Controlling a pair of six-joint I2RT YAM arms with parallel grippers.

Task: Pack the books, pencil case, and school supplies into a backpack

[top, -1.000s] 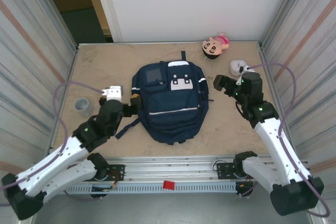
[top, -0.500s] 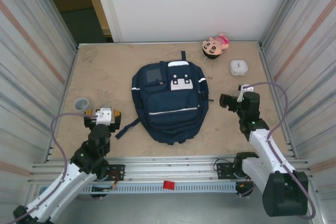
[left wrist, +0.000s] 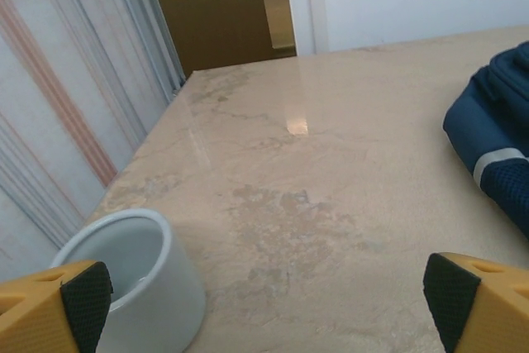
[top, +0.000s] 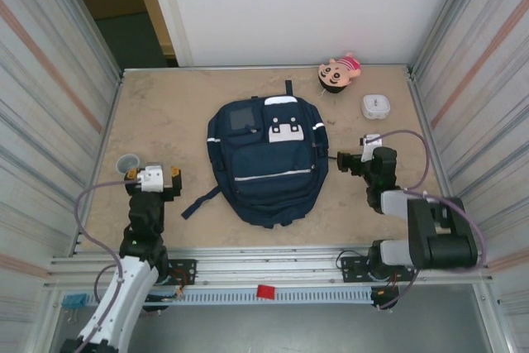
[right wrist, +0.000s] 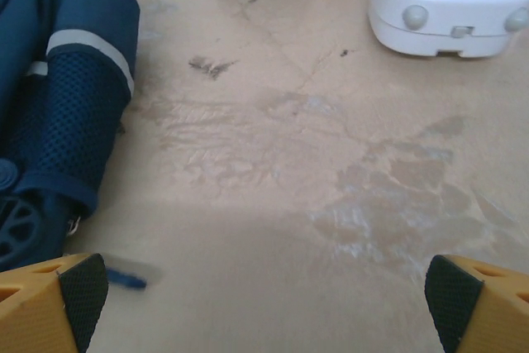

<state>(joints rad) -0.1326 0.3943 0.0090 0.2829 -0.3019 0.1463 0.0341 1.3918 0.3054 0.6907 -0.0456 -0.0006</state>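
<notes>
Your left gripper [top: 153,174] stands with its jaws wide apart and nothing between them. It sits well above the table's [top: 165,105] left side. In the left wrist view, the small pale cup [left wrist: 132,279] is just beside its left finger. Your right gripper [top: 345,160] is just as wide and just as empty, pointing toward the far edge, to the right of the backpack [top: 269,163] without touching it.

A second ago both arms were stretched out. The left one was up against the backpack's left edge, and the right one reached toward the far-right corner by the white rounded box [top: 376,106]. Since then both have folded back toward the near edge, while their jaws stayed as wide as they were.

The backpack has not shifted. It lies flat and front up in the middle of the table, with its top toward the far edge and a loose strap trailing toward the near-left. The right wrist view shows its mesh side and pale stripe, with bare table between it and the white box. The pink plush doll [top: 340,69] rests at the far edge, well apart from the backpack.

To my eye you are retreating toward rest, not lining up another pick, which suggests the packing is done. I cannot tell whether the backpack's zips are closed, so check that before you call it finished.
</notes>
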